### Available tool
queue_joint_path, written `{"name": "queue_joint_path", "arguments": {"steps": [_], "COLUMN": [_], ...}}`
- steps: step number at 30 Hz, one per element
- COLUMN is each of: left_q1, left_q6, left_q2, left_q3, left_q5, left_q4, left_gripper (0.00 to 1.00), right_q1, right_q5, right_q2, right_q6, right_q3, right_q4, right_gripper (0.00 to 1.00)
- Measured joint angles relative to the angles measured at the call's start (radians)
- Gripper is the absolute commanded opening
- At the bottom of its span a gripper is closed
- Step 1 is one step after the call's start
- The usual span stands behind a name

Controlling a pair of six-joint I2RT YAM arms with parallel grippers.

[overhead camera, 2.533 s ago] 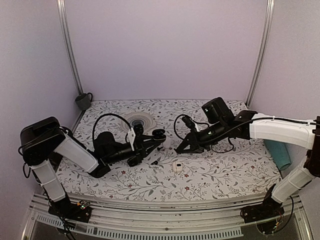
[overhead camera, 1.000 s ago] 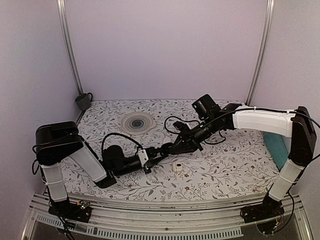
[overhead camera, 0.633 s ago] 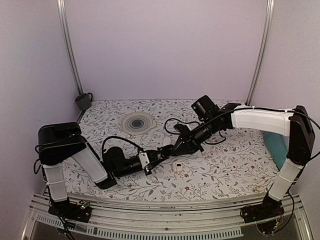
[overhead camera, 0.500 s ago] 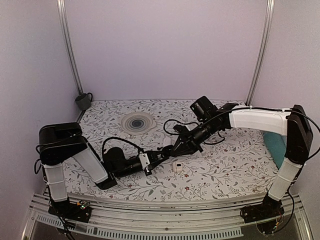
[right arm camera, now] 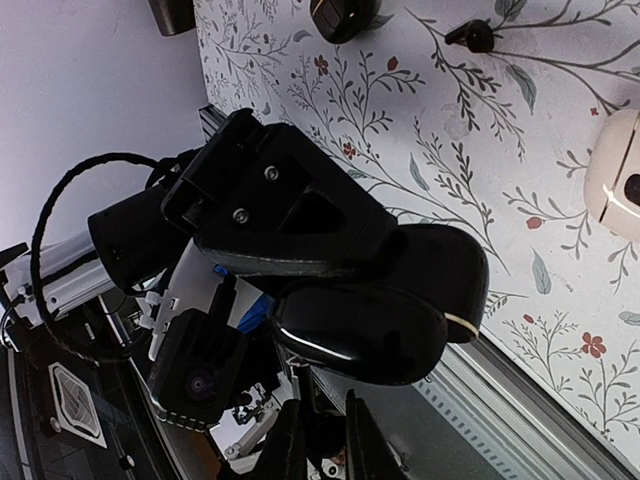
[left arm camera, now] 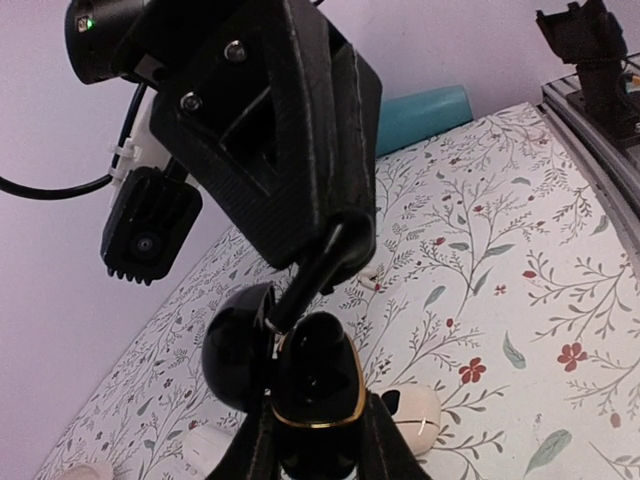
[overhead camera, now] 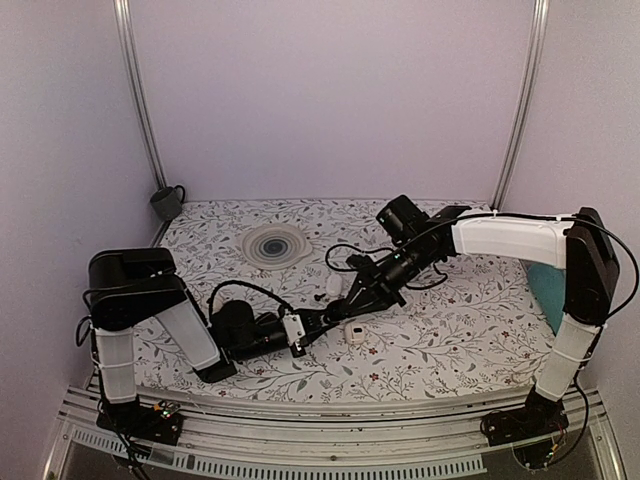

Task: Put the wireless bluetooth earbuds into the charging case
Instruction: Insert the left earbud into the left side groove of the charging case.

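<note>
Earbud (right arm camera: 470, 35) tiny and black, lying loose on the flowered bench (right arm camera: 520, 120), apart from the glossy black charging case (left arm camera: 315, 385) with gold rim, left jaws clenched on that case, right jaws clenched too, tips touching it, small white case (overhead camera: 352, 332) just beside

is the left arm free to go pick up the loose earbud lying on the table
Probably not yet: the left gripper is shut on the black charging case, with the right gripper pressing its closed tip against it. The earbud itself lies uncovered, so dropping the case would free the way.
</note>
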Motion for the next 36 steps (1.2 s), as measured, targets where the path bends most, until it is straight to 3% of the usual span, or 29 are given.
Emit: {"name": "queue_joint_path", "arguments": {"steps": [36], "left_q1": [-0.037], "left_q6": [0.014], "left_q2": [0.03], "left_q3": [0.019], "left_q5": [-0.025], "left_q4": [0.004], "left_gripper": [0.0], "right_q1": [-0.006], "right_q5": [0.032], "right_q2": [0.023], "right_q6": [-0.017], "right_q3": [-0.021], "right_q4": [-0.056], "right_gripper": [0.12]}}
